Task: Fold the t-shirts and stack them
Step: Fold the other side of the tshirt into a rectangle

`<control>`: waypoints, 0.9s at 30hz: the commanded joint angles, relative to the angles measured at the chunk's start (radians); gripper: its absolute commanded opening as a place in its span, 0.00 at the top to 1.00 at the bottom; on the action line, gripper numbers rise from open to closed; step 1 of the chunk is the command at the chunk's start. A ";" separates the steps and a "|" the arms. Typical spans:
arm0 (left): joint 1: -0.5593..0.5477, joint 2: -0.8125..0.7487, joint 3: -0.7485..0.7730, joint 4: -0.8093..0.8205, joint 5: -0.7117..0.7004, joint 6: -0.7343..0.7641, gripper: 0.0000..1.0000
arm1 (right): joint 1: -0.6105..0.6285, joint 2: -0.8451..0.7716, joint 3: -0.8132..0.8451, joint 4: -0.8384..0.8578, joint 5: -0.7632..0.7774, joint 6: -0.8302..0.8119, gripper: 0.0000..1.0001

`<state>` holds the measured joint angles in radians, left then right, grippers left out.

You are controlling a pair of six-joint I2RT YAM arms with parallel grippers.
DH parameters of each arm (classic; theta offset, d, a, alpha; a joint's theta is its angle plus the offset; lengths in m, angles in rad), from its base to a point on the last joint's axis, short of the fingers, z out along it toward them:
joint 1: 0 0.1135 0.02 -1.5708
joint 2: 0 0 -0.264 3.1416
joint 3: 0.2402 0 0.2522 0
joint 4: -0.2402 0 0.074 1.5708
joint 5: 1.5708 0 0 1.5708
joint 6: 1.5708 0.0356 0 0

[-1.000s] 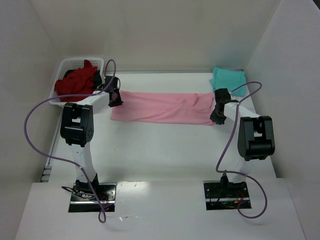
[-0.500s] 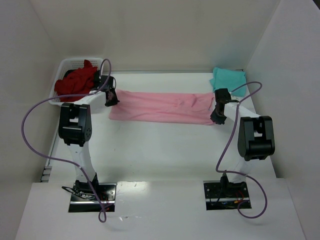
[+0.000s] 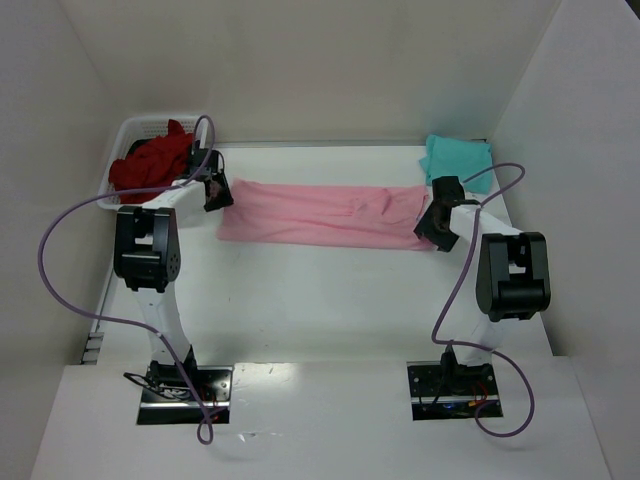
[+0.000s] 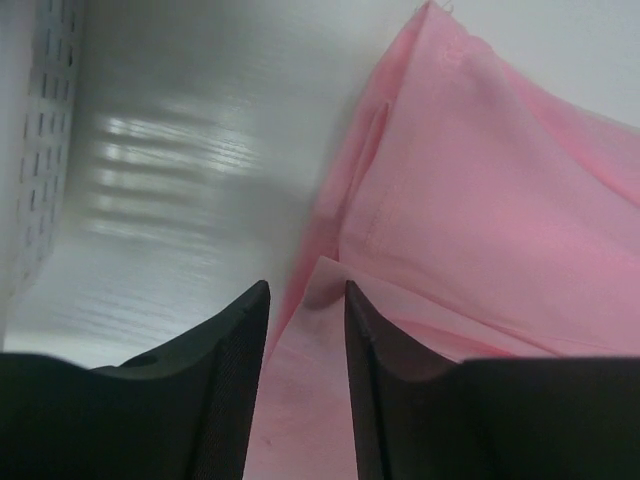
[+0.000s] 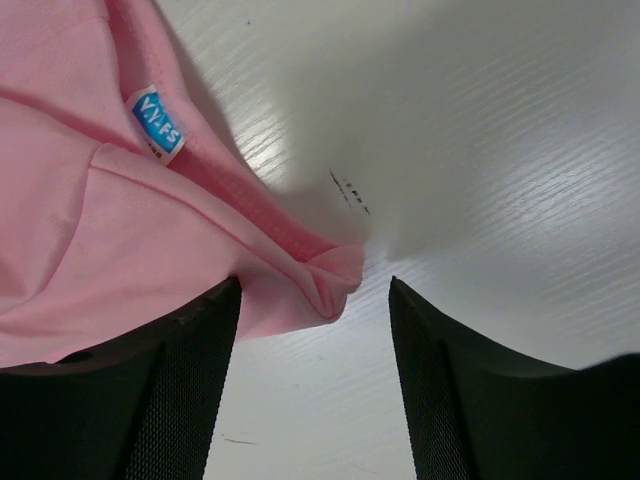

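The light pink t-shirt (image 3: 320, 213) lies stretched in a long band across the table's far half. My left gripper (image 3: 218, 195) is at its left end, partly open, with a fold of the pink cloth (image 4: 480, 200) lying loose below the fingers (image 4: 306, 290). My right gripper (image 3: 432, 228) is at the shirt's right end, open. A bunched corner of the pink shirt (image 5: 60, 230) lies on the table between its jaws (image 5: 315, 285). The teal t-shirt (image 3: 458, 158) lies folded at the back right. Dark red t-shirts (image 3: 150, 165) are heaped in the basket.
The white lattice basket (image 3: 125, 135) stands at the back left, its wall close to my left gripper (image 4: 40, 150). White walls enclose the table on three sides. A blue label (image 5: 158, 122) shows on the pink shirt near my right gripper.
My left gripper has moved left and away toward the basket, drawing the shirt's left end with it. My right gripper has opened and turned slightly at the right end.
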<state>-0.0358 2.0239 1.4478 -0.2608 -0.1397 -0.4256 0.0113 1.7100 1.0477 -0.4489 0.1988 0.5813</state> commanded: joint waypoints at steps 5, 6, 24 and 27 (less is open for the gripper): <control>0.004 -0.079 0.036 0.028 0.132 0.106 0.35 | -0.008 -0.142 0.071 0.102 -0.108 -0.055 0.20; -0.008 -0.088 0.036 0.028 0.138 0.124 0.32 | -0.008 -0.154 0.090 0.110 -0.127 -0.063 0.15; -0.125 -0.182 0.040 -0.026 0.525 0.263 0.22 | 0.003 0.084 0.226 0.265 -0.287 -0.256 0.28; -0.137 -0.161 -0.007 0.014 0.525 0.230 0.22 | 0.003 0.136 0.264 0.259 -0.289 -0.305 0.28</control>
<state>-0.1337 1.8419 1.5108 -0.2938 0.2824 -0.2100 0.0105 1.7975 1.2339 -0.2492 -0.0598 0.3699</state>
